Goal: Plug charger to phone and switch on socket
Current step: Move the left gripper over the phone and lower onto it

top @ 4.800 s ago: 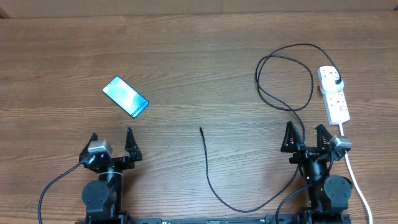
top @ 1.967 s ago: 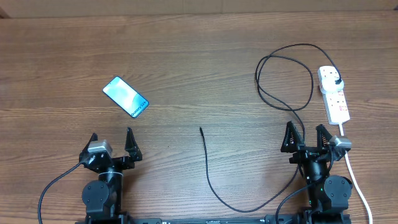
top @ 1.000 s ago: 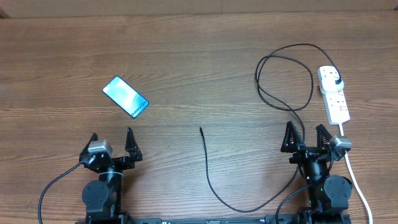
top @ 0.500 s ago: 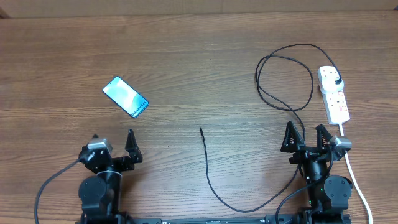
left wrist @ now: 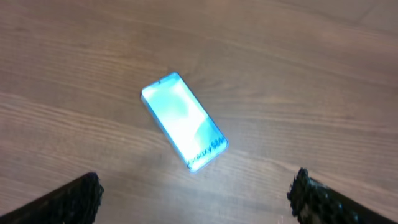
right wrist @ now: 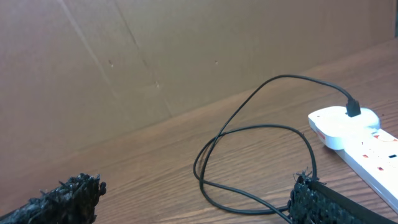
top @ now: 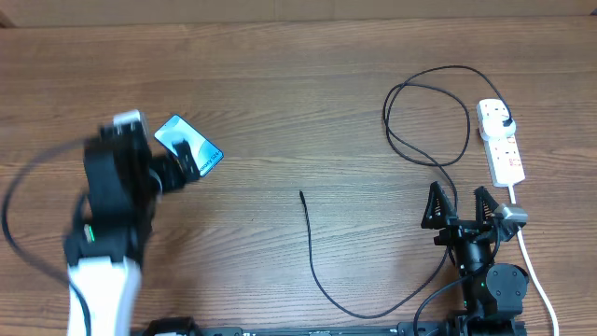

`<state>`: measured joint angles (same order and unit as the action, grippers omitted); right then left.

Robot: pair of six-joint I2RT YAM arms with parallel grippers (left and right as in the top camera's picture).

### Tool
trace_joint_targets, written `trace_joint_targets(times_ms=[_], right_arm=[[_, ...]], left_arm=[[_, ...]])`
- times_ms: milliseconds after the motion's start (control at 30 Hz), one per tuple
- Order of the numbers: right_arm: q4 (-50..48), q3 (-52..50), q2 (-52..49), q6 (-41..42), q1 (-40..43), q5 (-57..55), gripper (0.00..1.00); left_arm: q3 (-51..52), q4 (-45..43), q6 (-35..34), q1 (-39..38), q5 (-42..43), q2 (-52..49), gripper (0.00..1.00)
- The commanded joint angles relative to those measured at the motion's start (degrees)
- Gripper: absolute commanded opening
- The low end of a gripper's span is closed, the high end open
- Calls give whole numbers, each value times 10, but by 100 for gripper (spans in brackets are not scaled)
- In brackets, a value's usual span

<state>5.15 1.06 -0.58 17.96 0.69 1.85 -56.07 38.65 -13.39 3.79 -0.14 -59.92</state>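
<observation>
Since the left gripper [left wrist: 196, 188] hovers over the phone [left wrist: 184, 129] with fingers spread wide and nothing held, I read this step as the phone grab. The phone lies flat and diagonal, centre frame in the wrist view and upper left in the overhead. The arm is blurred overhead, so its height is hard to call.

Suggest:
- rotate the wrist so the jaws straddle the long edges
- descend square
- pinch mid-body
- leave the port end clear

The charger [top: 307, 224] has its tip at centre frame, well apart from the phone. Its far end is seated in the socket [top: 501, 142], upper right. The right gripper [top: 459, 201] sits lower right, open and empty.
</observation>
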Motion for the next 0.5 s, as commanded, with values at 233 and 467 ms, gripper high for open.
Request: trace_joint_targets(times_ms=[233, 467], right_arm=[[-3, -6, 4, -3, -3, -7, 100], [-3, -6, 4, -3, -3, -7, 100]], left_arm=[[-274, 145, 29, 3, 110, -288, 100], [-274, 145, -119, 3, 52, -384, 100]])
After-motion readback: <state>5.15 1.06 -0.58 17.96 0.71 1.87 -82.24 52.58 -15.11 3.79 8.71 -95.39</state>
